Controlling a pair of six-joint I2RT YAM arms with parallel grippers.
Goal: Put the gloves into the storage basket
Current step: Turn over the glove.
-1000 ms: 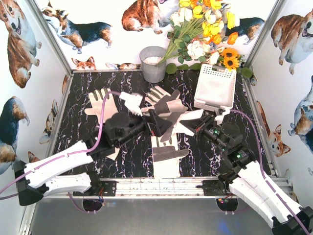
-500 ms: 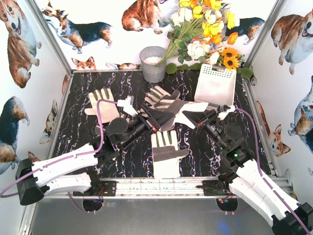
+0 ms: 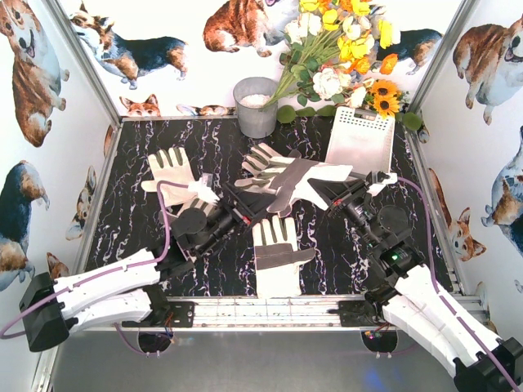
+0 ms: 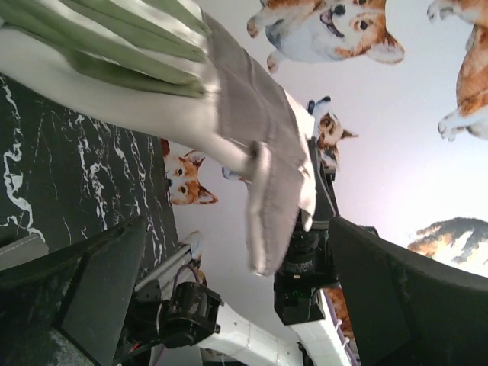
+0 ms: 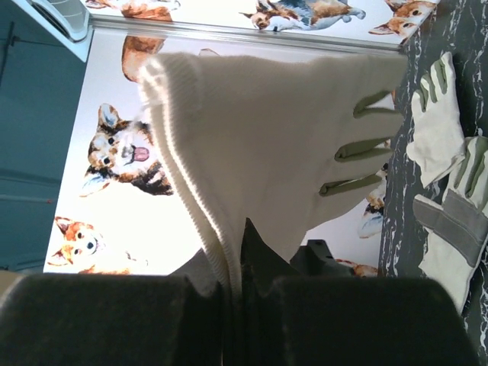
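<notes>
Carry step: the right pincer (image 5: 240,286) is clamped on the cuff of the lifted glove (image 3: 304,178), which hangs just left of the basket (image 3: 359,143). The left pincer (image 3: 225,206) stands wide apart, holding nothing. On the tabletop (image 3: 139,237) lie the left glove (image 3: 170,170) and the near glove (image 3: 278,253); another may sit under the lifted one. Next, swing right over the basket, lower, then release — dangling fingers could snag its rim.

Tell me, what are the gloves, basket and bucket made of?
The gloves look like matte cream knitted fabric, with a ribbed weave at the cuff; the grey patches are perhaps suede. The basket is probably smooth white plastic with small moulded holes. The bucket seems to be dull grey metal.
</notes>
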